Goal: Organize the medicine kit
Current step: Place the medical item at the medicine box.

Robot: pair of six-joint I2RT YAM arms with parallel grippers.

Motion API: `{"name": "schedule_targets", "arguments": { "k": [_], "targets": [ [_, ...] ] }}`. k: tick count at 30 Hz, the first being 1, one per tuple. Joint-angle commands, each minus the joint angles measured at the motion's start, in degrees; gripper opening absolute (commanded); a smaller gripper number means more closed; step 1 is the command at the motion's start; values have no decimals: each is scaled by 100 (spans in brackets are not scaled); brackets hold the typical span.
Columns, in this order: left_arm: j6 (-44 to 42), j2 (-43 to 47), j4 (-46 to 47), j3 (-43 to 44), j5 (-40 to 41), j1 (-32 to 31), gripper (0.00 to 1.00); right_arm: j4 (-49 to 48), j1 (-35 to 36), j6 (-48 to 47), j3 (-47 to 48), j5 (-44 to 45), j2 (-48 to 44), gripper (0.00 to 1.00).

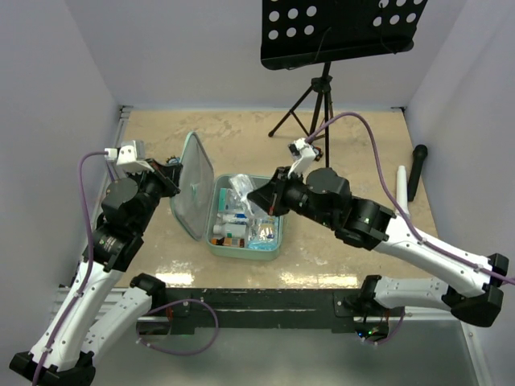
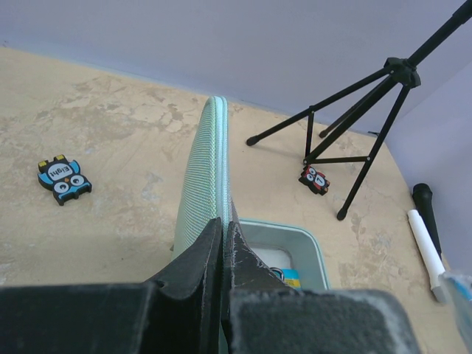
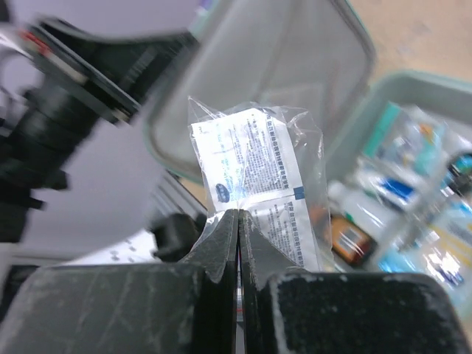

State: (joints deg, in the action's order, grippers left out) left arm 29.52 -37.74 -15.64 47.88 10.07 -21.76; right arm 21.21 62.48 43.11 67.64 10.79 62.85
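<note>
The mint-green medicine kit (image 1: 269, 251) lies open in the middle of the table, its tray filled with several packets and small bottles. Its lid (image 1: 191, 186) stands upright on the tray's left side. My left gripper (image 1: 172, 178) is shut on the lid's edge (image 2: 208, 162), the fingers (image 2: 223, 225) pinching the rim. My right gripper (image 1: 259, 198) hovers over the tray, shut on a clear plastic packet (image 3: 254, 166) holding white printed sachets. In the right wrist view the packet sticks up from the fingertips (image 3: 239, 214), with the lid (image 3: 295, 66) behind and the tray (image 3: 413, 88) to the right.
A black music stand (image 1: 342, 32) on a tripod (image 1: 310, 108) stands at the back. A black microphone (image 1: 418, 170) and a white tube (image 1: 401, 191) lie at the right. A blue owl tag (image 2: 64, 179) and a red tag (image 2: 314, 179) lie on the table.
</note>
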Motion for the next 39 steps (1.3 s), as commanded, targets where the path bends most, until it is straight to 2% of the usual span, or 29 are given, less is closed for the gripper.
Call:
{"name": "schedule_targets", "arguments": {
  "k": [1, 6, 10, 12, 18, 23, 31, 39],
  "targets": [
    [89, -23, -229, 20, -75, 31, 0, -2346, -271, 188, -84, -1060, 244, 0],
    [133, 12, -238, 20, -128, 31, 0, -3946, -473, 749, -118, -1780, 816, 0],
    [142, 82, -212, 11, -75, 31, 0, -6264, -710, 1883, -935, -2107, 1001, 0],
    [168, 117, -168, 28, -57, 31, 0, -7031, -754, 2252, -1077, -2133, 1211, 0],
    [317, 109, -89, 29, -110, 31, 0, -8447, -755, 2772, -1191, -1923, 1826, 0],
    [432, 108, -9, 37, -145, 31, 0, -8994, -763, 2983, -1104, -1755, 2415, 0],
    [458, 179, -27, 125, -31, 31, 0, -8871, -755, 3089, -822, -1764, 3005, 0],
    [494, 179, -36, 81, -66, 31, 0, -9196, -746, 3370, -814, -1615, 3356, 0]
  ]
}}
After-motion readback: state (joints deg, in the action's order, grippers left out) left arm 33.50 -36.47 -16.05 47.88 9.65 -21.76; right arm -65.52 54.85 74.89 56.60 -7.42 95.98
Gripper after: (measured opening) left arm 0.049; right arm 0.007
